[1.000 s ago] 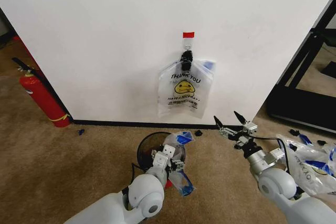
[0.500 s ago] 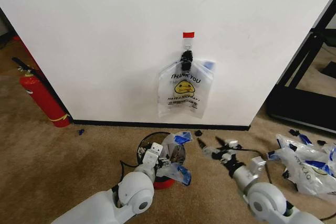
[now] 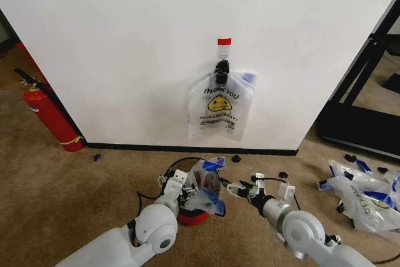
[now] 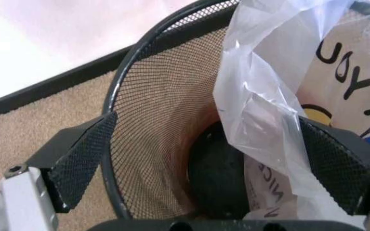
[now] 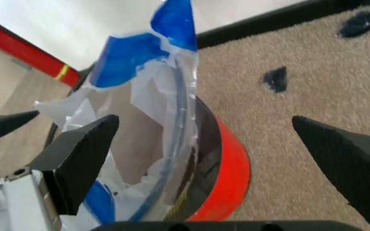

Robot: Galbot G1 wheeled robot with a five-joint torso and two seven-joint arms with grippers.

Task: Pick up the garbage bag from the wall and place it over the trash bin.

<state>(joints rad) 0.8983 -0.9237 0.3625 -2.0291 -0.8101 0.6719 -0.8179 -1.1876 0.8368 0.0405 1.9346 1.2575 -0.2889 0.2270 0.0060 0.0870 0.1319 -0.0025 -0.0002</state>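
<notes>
I see a thin, crinkled, see-through white garbage bag with blue handles draped partly inside the trash bin on the carpet, below the wall. My left gripper has its jaws spread wide at the bin's mesh rim. My right gripper sits just beside the bag, jaws released.

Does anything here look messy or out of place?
Yes. The garbage bag sits bunched on one side of the trash bin, not spread over its rim. More bags lie crumpled on the carpet at the right, with small dark scraps near the wall.
</notes>
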